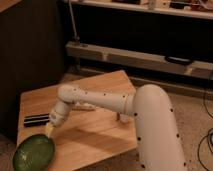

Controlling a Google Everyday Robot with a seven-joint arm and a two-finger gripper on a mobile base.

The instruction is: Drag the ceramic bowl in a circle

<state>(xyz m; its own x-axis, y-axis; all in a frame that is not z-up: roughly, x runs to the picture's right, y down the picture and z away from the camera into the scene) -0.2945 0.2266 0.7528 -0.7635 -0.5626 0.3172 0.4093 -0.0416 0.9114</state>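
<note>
The ceramic bowl, wide, shallow and glossy green, sits upright at the near left corner of the table, perhaps overhanging its edge; the gripper is at its far rim.

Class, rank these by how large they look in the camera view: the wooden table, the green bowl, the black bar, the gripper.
1. wooden table
2. green bowl
3. black bar and gripper, at the bowl's far rim: too alike to rank.

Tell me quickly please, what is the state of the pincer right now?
Pincer: down at the far rim of the ceramic bowl; whether it is open, closed or holding the bowl cannot be told.
</note>
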